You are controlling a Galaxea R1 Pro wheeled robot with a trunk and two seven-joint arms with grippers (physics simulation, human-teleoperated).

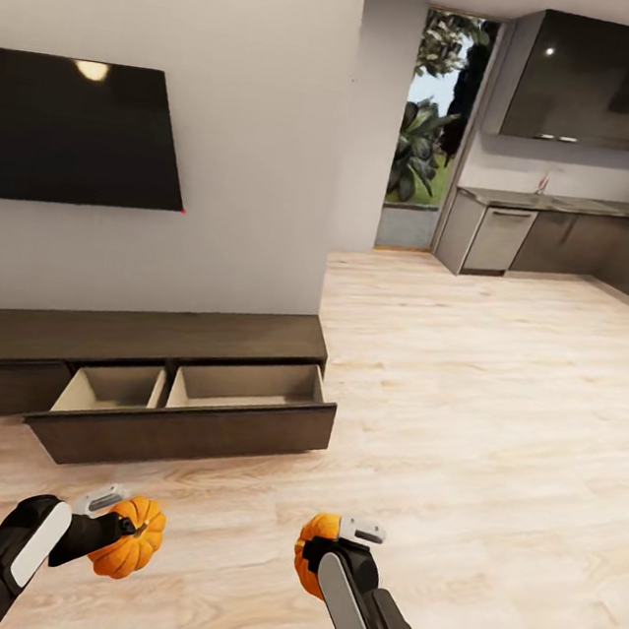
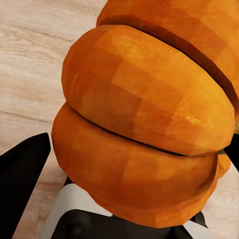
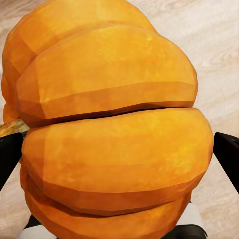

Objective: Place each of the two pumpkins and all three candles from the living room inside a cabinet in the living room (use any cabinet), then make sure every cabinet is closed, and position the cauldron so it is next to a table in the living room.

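Each gripper is clamped on a pumpkin: the left gripper [image 1: 127,528] holds the left pumpkin [image 1: 131,537] and the right gripper [image 1: 329,547] holds the right pumpkin [image 1: 311,550], both low over the wooden floor [image 1: 498,428]. The cabinet [image 1: 138,371] stands ahead by the wall with its drawer [image 1: 181,421] pulled out, so I'd roll closer, square up, and lower each pumpkin well inside a pale compartment before letting go. I see no readable writing anywhere.

Lighting: bright, even, soft; daylight enters through the doorway [image 1: 434,122] at the far end, and a ceiling lamp glints on the dark television [image 1: 76,129] and on the glossy upper kitchen units [image 1: 603,84]. Shadows: faint, diffuse, darkest under the open cabinet [image 1: 187,377] drawer. Quality: sharp simulator render, straight lines leaning toward the head view's edges, coarse faceted shading on the orange pumpkin [image 2: 144,124] surfaces in the wrist views.
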